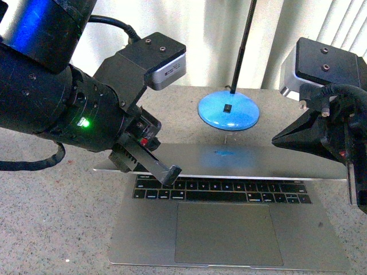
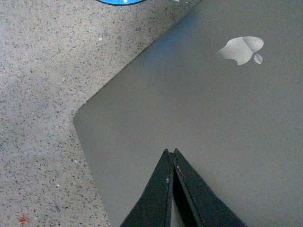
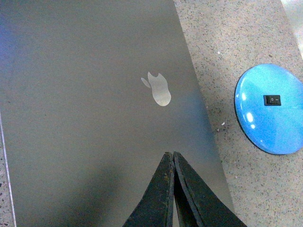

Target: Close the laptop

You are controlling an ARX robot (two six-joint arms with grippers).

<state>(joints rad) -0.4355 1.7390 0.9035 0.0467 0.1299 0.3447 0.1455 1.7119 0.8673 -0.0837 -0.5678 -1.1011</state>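
The grey-silver laptop lies on the speckled table with its black keys and large trackpad showing. Its lid is tipped far forward and hangs low over the back of the keyboard, so the screen is hidden. My left gripper is shut, its tip at the lid's front edge near the left corner. My right gripper is shut above the lid's right part. In both wrist views the shut fingertips point at the lid's outer face, which carries the apple logo.
A blue round lamp base with a black switch stands just behind the laptop, and its thin black pole rises from it. Pale curtains and blinds hang at the back. Speckled tabletop lies bare to the laptop's left.
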